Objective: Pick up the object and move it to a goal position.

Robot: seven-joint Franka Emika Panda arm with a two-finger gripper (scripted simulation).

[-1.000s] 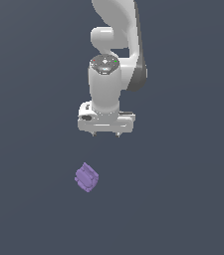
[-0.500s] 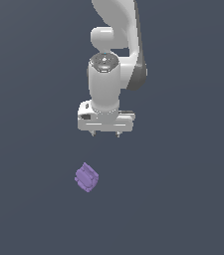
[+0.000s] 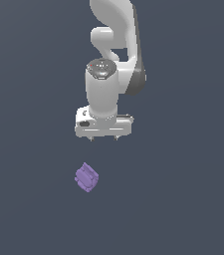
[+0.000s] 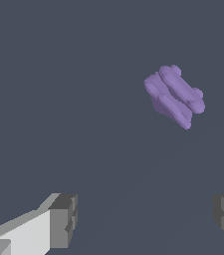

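The object (image 3: 86, 177), a small purple ridged lump, sits on the plain dark floor (image 3: 183, 199), a bit toward the exterior view's left of the arm and clear of it. The white gripper (image 3: 103, 138) hangs above it with fingers (image 4: 63, 219) spread wide, holding nothing.

Glossy white claw (image 3: 103, 138); matt, ridged purple object (image 3: 86, 177).

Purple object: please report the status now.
Gripper open, empty, above the floor. Purple object on floor, apart from gripper, untouched. Nothing between them.
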